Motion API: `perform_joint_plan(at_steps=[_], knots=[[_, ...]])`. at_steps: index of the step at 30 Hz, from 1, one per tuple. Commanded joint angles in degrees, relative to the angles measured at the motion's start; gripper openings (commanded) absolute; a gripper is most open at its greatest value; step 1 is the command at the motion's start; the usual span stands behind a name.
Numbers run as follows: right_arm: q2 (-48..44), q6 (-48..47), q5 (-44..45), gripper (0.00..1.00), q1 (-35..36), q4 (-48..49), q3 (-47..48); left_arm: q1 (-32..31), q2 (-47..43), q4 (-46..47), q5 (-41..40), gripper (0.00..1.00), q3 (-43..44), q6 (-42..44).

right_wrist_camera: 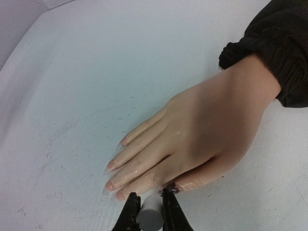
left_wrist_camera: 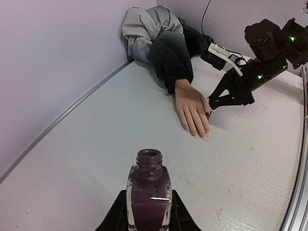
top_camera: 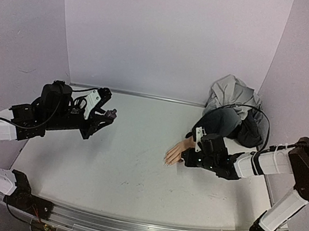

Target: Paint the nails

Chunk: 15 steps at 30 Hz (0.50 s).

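The glass bottle at lower centre is gleaming glossy, the white bench is looking matt and scuffed, the mannequin hand is showing smooth, faintly shiny skin with glossy pale nails, and its dark sleeve is looking like soft cloth.

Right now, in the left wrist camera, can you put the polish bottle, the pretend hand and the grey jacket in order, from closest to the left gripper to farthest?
1. The polish bottle: held in the left gripper, at the bottom of the view.
2. The mannequin hand: flat on the table, mid-view, towards the right.
3. The grey jacket: bunched in the far corner, at the top.
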Motion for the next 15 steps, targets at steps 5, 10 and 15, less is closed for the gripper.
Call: perform_joint_plan(at_steps=[5,10,15], knots=[[-3.7,1.3,6.2,0.00,0.5,-4.5,1.8,0.4,-1.5,2.4,1.4,0.00,3.8,-0.8],[-1.3,1.2,6.6,0.00,0.5,-4.9,2.9,0.3,-1.3,2.5,1.0,0.00,3.7,-0.8],[-0.6,0.2,5.5,0.00,0.5,-3.6,3.0,0.3,-1.2,2.4,1.2,0.00,3.7,-0.8]])
